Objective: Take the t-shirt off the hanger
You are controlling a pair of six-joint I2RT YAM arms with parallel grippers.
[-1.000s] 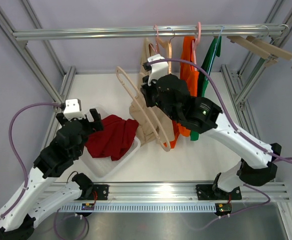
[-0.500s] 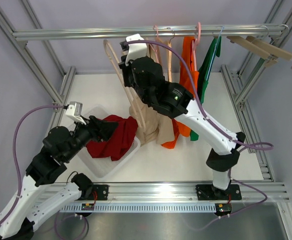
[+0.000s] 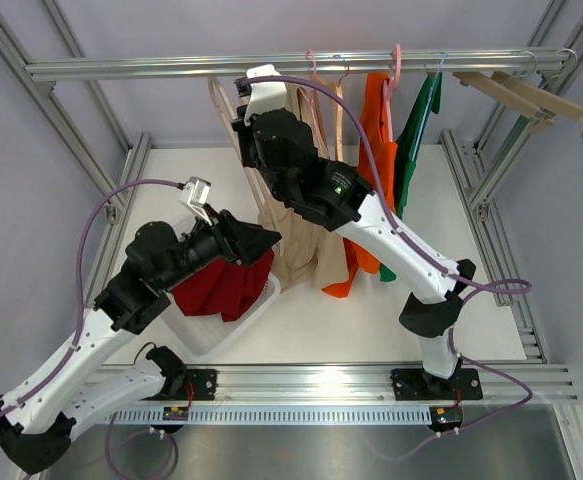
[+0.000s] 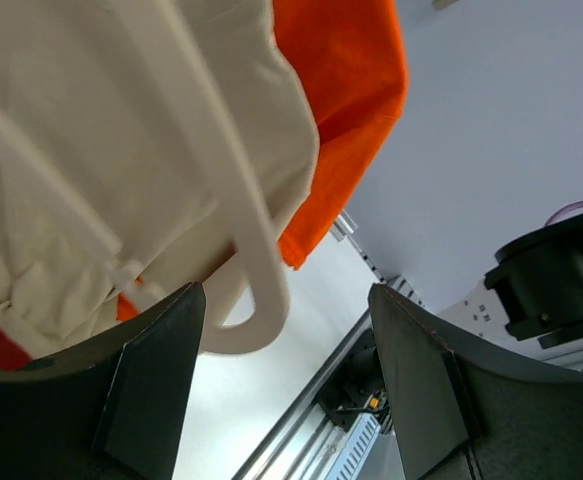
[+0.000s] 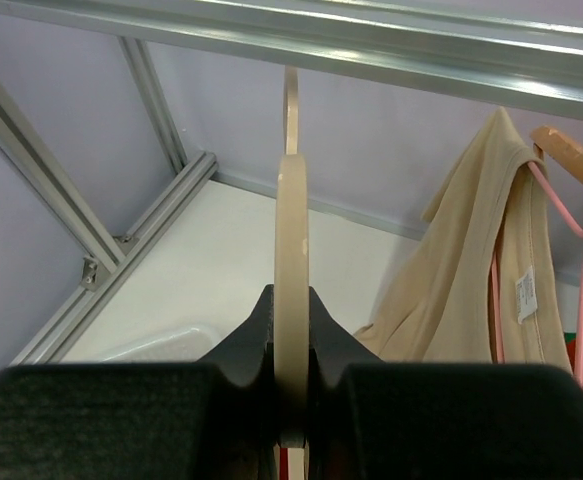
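Note:
My right gripper (image 5: 291, 300) is shut on a beige plastic hanger (image 5: 291, 220), seen edge-on and raised just under the rail; from above, the hanger (image 3: 219, 105) stands left of the right gripper (image 3: 243, 125). The cream t-shirt (image 3: 296, 245) hangs below that arm. In the left wrist view the hanger's rounded end (image 4: 261, 300) lies against the t-shirt (image 4: 121, 140). My left gripper (image 4: 286, 295) is open just under that end with nothing held; from above, the left gripper (image 3: 264, 240) reaches the shirt's left side.
A clear bin (image 3: 211, 340) with a red cloth (image 3: 221, 285) sits under my left arm. On the rail (image 3: 171, 68) hang an orange shirt (image 3: 376, 140), a green one (image 3: 421, 120) and wooden hangers (image 3: 531, 95).
My right arm has lifted the hanger up and to the left, close under the rail. My left arm has swung from over the bin toward the hanging shirt, jaws slightly narrower.

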